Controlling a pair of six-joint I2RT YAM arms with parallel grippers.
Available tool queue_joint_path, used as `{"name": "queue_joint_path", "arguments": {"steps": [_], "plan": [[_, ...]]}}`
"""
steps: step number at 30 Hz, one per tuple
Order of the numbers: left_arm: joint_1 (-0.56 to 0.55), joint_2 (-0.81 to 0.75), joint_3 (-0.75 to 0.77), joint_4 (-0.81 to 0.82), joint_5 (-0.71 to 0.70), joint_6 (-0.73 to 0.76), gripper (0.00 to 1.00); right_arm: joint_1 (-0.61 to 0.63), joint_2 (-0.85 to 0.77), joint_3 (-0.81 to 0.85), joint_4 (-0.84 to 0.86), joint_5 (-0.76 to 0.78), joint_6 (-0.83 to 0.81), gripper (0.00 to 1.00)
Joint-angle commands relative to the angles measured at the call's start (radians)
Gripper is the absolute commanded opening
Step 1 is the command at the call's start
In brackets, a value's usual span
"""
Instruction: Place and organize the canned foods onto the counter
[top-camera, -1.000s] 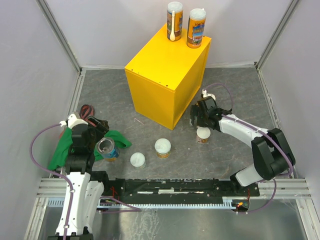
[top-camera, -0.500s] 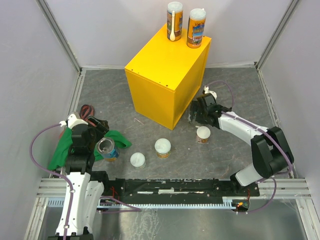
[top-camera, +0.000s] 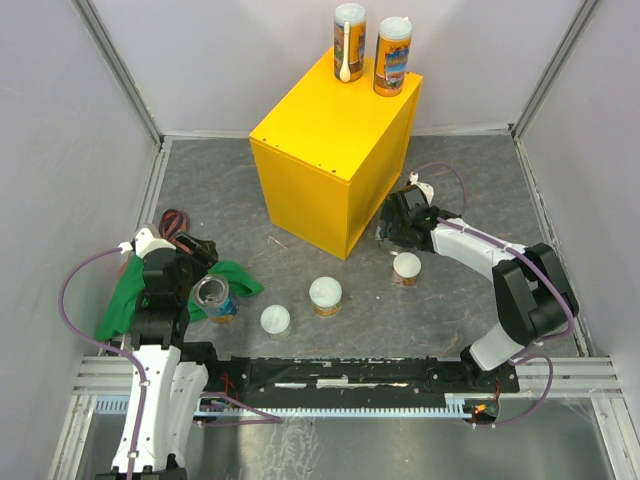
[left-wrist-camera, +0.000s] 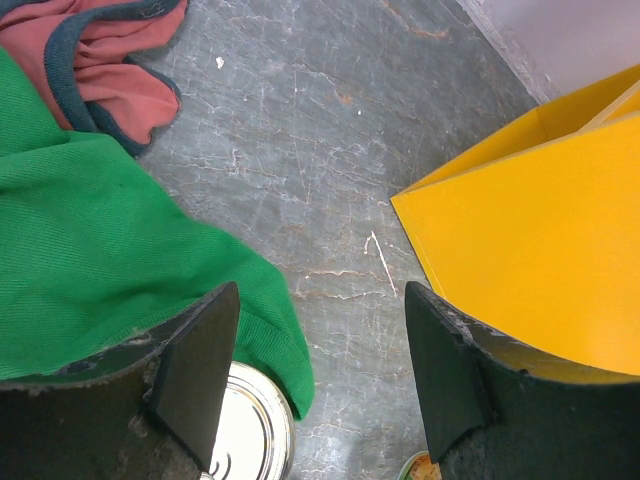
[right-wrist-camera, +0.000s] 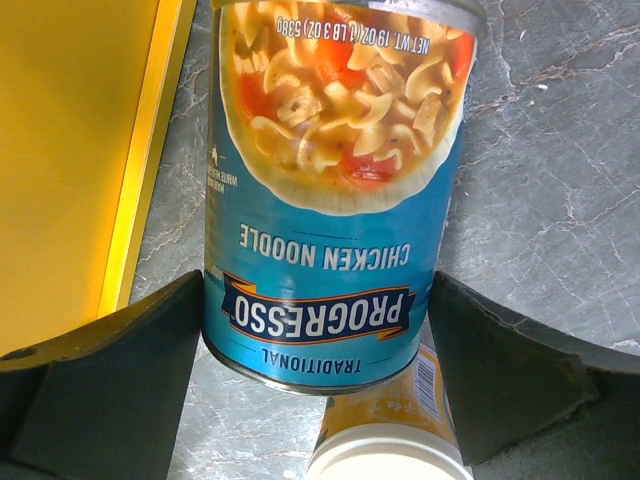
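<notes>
The blue-labelled soup can sits between the jaws of the right gripper, with 1 dark finger flanking each side of its label. The jaws are spread to about the can's width. Whether they press it or only lie alongside, I cannot tell.

The step in hand looks like securing this can for the lift to the counter. The body is wide and round, so the jaws should close across its full diameter at mid-label, or it may squirt out. The counter's wall lies just outside the jaw at the left of the wrist view. A short white-lidded can sits behind the jaws, toward the wrist, close against the blue can. A straight rise before any sideways travel therefore seems wise.

The can's long axis runs between the fingers. Its print reads upside down in the wrist view, so its top points back toward the wrist. The silver rim beyond the fingertips would then be its base. I judge it on its side, or nearly so.

On the counter's far edge stand 2 tall orange cans. The left gripper has its jaws spread on nothing, with a second silver-topped can just below 1 jaw, beside the green cloth.
</notes>
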Motion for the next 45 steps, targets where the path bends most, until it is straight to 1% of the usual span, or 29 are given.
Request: {"name": "queue_joint_path", "arguments": {"steps": [1,5,9,19,31,45], "plan": [[-0.003,-0.012,0.020,0.010,-0.016,0.043,0.74,0.000,-0.007,0.015,0.006,0.018,0.018,0.91],[-0.003,-0.013,0.013,0.016,-0.009,0.032,0.74,-0.001,-0.033,0.002,0.005,0.018,0.013,0.74],[-0.003,-0.015,0.005,0.025,-0.002,0.025,0.74,0.000,-0.056,0.011,-0.018,0.018,-0.003,0.66],[-0.003,-0.013,0.026,0.021,-0.010,0.033,0.74,-0.001,-0.133,0.061,-0.074,0.040,-0.038,0.64],[-0.003,-0.024,0.030,0.028,-0.008,0.028,0.74,0.000,-0.180,0.133,-0.140,0.077,-0.082,0.64],[-0.003,-0.039,0.033,0.011,-0.010,0.029,0.74,-0.002,-0.177,0.176,-0.156,0.118,-0.122,0.65]]}}
